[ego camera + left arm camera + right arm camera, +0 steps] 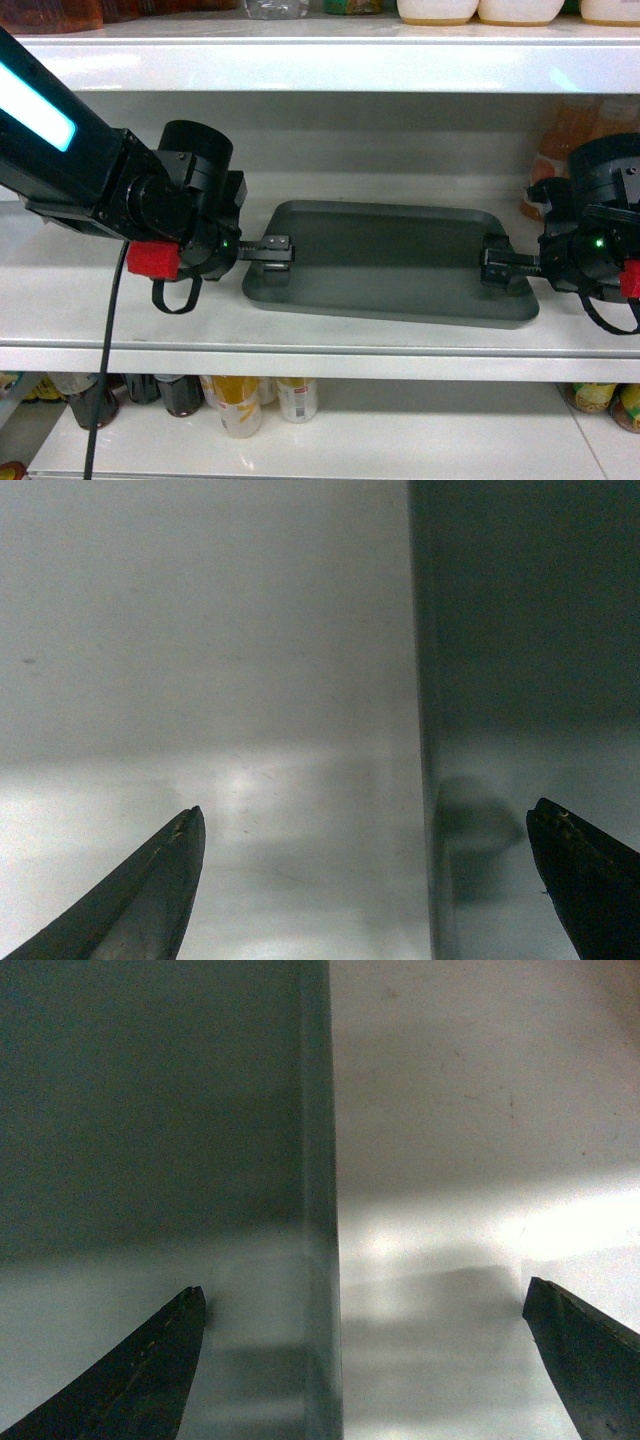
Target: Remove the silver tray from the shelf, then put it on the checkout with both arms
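On glossy shelf (120, 290), matte rounded-corner silver tray (390, 260)

- The silver tray (390, 262) lies flat on the shelf (120, 300), between the two grippers.
- The left gripper (277, 250) stands at the tray's left rim; in its wrist view the rim runs between the spread jaws.
- The right gripper (497, 262) stands at the right rim, jaws likewise astride it.
- Bottles (240, 400) stand below the shelf.
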You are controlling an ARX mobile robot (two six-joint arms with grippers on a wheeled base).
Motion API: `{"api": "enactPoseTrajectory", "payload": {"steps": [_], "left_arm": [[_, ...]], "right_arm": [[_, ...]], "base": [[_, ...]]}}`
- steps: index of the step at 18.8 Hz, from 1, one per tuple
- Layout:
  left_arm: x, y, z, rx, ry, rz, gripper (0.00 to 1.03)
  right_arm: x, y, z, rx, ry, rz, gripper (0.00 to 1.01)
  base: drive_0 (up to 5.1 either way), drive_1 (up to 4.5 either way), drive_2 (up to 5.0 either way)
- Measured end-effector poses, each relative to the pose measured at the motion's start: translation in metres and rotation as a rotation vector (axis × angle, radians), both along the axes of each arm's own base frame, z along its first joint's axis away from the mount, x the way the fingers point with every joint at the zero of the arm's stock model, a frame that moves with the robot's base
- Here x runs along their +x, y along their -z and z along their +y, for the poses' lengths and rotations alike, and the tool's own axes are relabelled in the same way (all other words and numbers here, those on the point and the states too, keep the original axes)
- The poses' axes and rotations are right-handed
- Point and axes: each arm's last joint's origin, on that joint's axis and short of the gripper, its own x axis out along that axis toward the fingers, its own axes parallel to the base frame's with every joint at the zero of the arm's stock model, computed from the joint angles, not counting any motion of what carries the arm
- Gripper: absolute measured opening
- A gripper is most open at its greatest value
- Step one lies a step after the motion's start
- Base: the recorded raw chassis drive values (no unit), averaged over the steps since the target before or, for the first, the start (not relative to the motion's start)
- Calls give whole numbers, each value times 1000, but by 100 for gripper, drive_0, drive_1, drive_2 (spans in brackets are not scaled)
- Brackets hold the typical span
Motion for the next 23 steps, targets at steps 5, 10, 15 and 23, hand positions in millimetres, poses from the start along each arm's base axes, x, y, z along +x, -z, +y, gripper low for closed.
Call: {"api": "enactPoseTrajectory", "payload": {"steps": [5,10,15,23], "left_arm": [[1,4,-3,-3,5,32,96],[-19,13,2,-158,-8,83,4],[-36,11,5,-198,-26,56,3],[-111,-17,2,-139,-40,-56,3]], "right_arm": [[8,-1,0,-11,26,25,88],[-4,7,-3,46,28,1,3],[-19,6,-3,61,35,-12,3],[-96,-24,-5,116,25,-60,3]], "base": [[0,0,0],[0,0,0],[0,0,0],[0,0,0]]}}
